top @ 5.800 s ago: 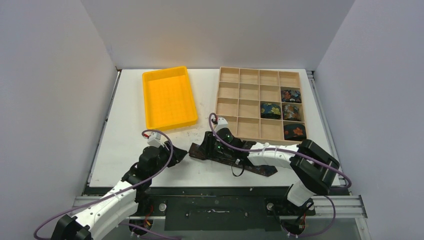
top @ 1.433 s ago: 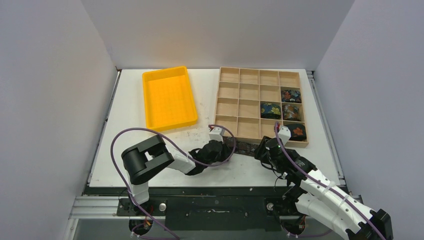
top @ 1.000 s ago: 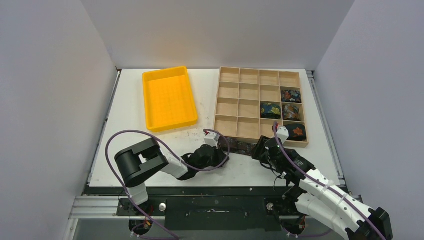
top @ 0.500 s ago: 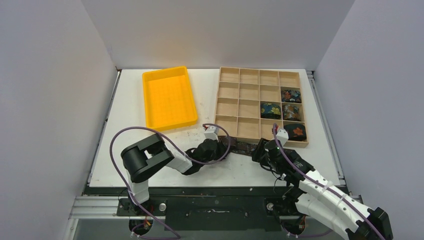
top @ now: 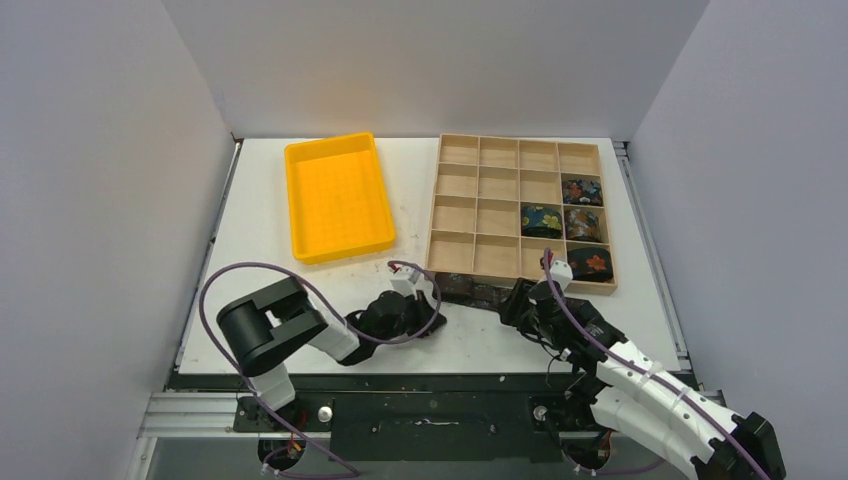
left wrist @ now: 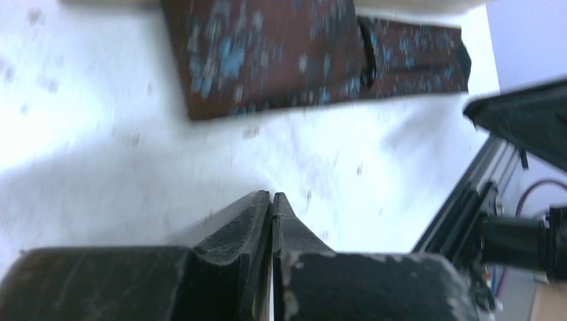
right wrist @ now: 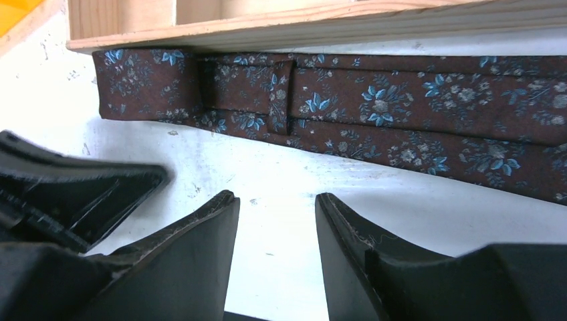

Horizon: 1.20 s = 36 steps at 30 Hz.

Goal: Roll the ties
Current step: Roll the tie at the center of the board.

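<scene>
A dark brown tie with small blue flowers point(top: 475, 291) lies flat and folded along the near edge of the wooden tray point(top: 500, 165). It also shows in the left wrist view point(left wrist: 301, 53) and the right wrist view point(right wrist: 401, 100). My left gripper point(top: 432, 316) is shut and empty point(left wrist: 272, 195), just short of the tie's left end. My right gripper point(top: 512, 303) is open and empty point(right wrist: 275, 200), low over the table in front of the tie. Several rolled floral ties point(top: 541, 220) fill cells at the tray's right.
A yellow bin point(top: 338, 195) stands at the back left. The wooden tray's front wall point(right wrist: 301, 27) is right behind the tie. The left gripper's body point(right wrist: 80, 194) sits close to the right gripper's left side. The table's front rail point(left wrist: 468, 221) is near.
The left gripper has moved right and down toward the tie's left end, and shut. The right gripper has moved to the right. The tie now lies against the tray's front edge.
</scene>
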Motion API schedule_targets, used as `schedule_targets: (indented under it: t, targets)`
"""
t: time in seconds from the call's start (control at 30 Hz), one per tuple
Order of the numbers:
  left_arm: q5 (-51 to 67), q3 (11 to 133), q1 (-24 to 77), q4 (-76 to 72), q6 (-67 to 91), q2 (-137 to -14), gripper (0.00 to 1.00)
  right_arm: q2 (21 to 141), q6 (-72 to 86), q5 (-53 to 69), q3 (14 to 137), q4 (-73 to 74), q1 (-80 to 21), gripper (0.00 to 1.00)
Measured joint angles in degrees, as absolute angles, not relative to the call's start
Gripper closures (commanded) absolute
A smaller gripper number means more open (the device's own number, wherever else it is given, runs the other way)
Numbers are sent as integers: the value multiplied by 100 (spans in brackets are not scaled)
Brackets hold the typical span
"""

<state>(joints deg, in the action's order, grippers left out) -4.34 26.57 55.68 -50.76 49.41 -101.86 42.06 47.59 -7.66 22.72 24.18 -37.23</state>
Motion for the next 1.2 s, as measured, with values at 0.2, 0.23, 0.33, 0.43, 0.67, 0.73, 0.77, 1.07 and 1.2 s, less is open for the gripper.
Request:
schedule_targets:
  t: [0.2,0.23,0.33,0.43,0.67,0.73,0.77,1.07,1.2]
  targets:
    - [-10,1621,5612,-4904,4882,-8941,100,4783,4744,-554,2191,2014,-3800,51]
    - [-3,1540,5607,-4805,4882,-8691,100,4875,4740,-530,2193,1938,-3802,49]
    - [38,1457,5437,-4464,4864,-7953,61,5105,4744,-438,2231,1730,-3835,44]
    - [128,1446,4925,-4226,4880,-7356,11,5360,4740,-373,2397,1481,-3835,43]
    - [537,1192,3642,-4460,5304,-6897,4,6366,4709,-217,3033,642,-3760,43]
    - [729,1184,3514,-4589,5365,-7041,2,6608,4718,-93,3079,320,-3697,44]
    - [821,1194,3470,-4670,5384,-7157,0,6707,4718,-43,3081,202,-3662,45]
    - [1483,1645,3435,-5043,5566,-8508,22,7470,4744,364,3089,-427,-3361,54]
    - [1765,1872,3437,-5367,5686,-9083,24,7605,4740,486,3074,-543,-3251,56]
